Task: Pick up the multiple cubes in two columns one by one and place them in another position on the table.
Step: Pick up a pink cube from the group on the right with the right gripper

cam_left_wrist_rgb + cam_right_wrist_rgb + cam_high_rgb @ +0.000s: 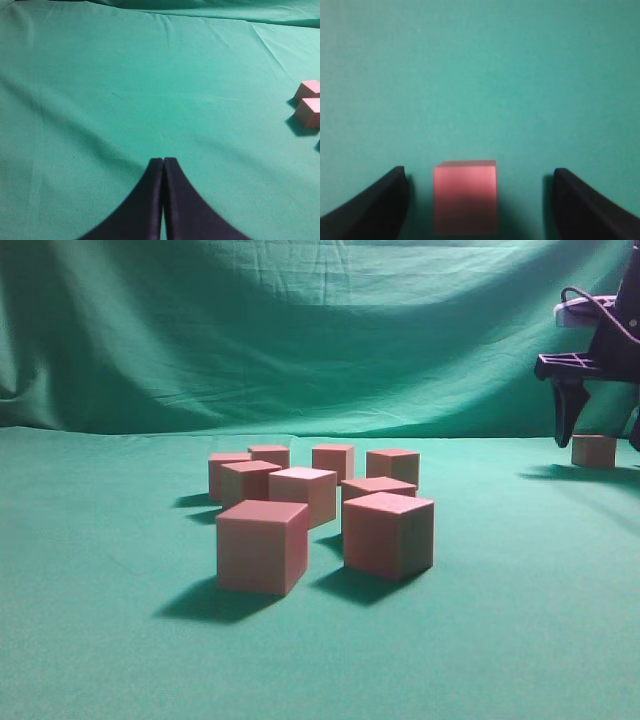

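Observation:
Several pinkish-red cubes (262, 544) stand in a loose cluster at the middle of the green table (100, 620). One more cube (593, 450) sits apart at the far right. My right gripper (600, 440) hangs over that cube, open, its fingers on either side and not touching it. In the right wrist view the cube (465, 196) lies between the spread jaws (479, 187). My left gripper (163, 161) is shut and empty over bare cloth; two cubes (308, 111) show at the right edge of its view. The left gripper is not in the exterior view.
A draped green cloth backdrop (300, 330) hangs behind the table. The cubes cast shadows to the left.

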